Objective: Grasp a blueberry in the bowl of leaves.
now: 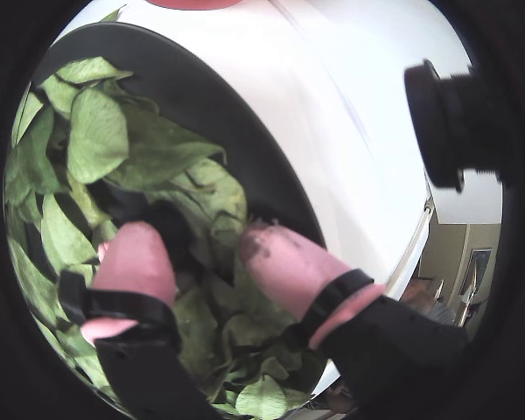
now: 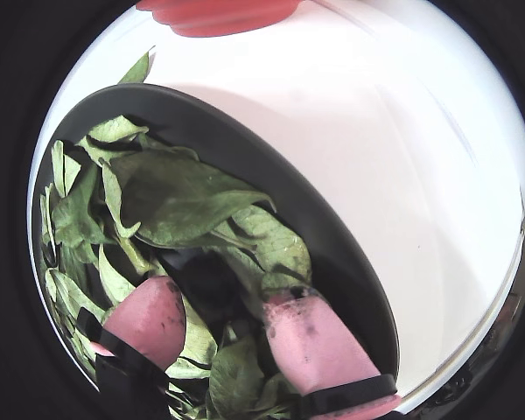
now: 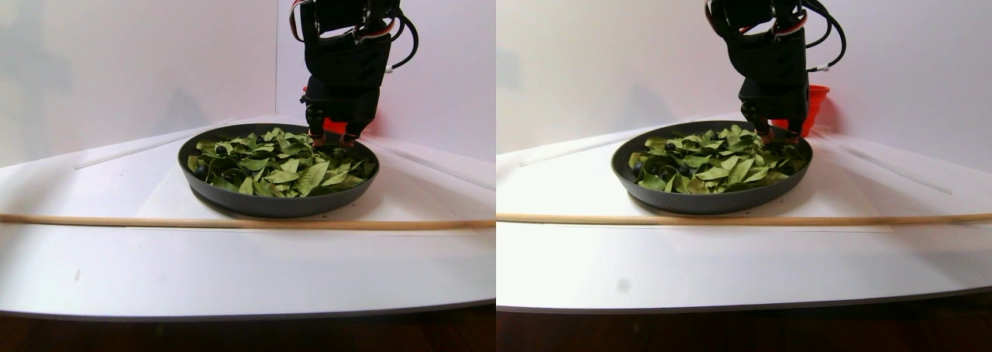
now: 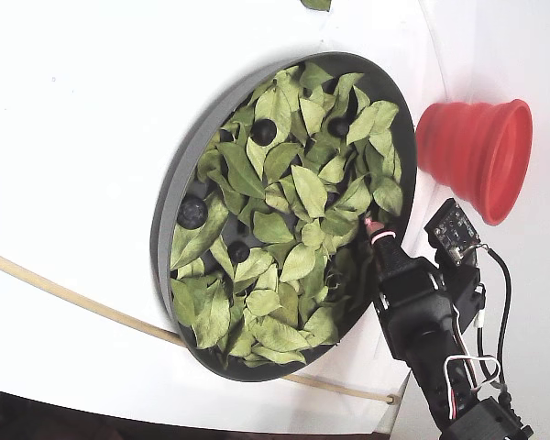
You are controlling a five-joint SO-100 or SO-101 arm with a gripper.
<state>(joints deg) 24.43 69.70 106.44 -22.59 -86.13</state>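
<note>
No brand, label or legible writing is seen on any item. The dark grey bowl (image 4: 170, 229) is set on the white bench (image 4: 73, 110), heaped with green leaves (image 4: 298, 188). Several dark blueberries (image 4: 192, 212) are seen among the leaves in the fixed view; another (image 4: 263, 131) lies nearer the far rim. The gripper (image 2: 223, 319) is lowered into the leaves close to the bowl's rim, its jaws spread, the pink fingertips (image 1: 136, 258) apart with a dark round shape, probably a blueberry (image 2: 208, 278), between them, not yet pinched. A red ribbed cup (image 4: 477, 156) stands beside the bowl. A thin wooden rod (image 3: 232, 223) lies across the bench in front of the bowl.
</note>
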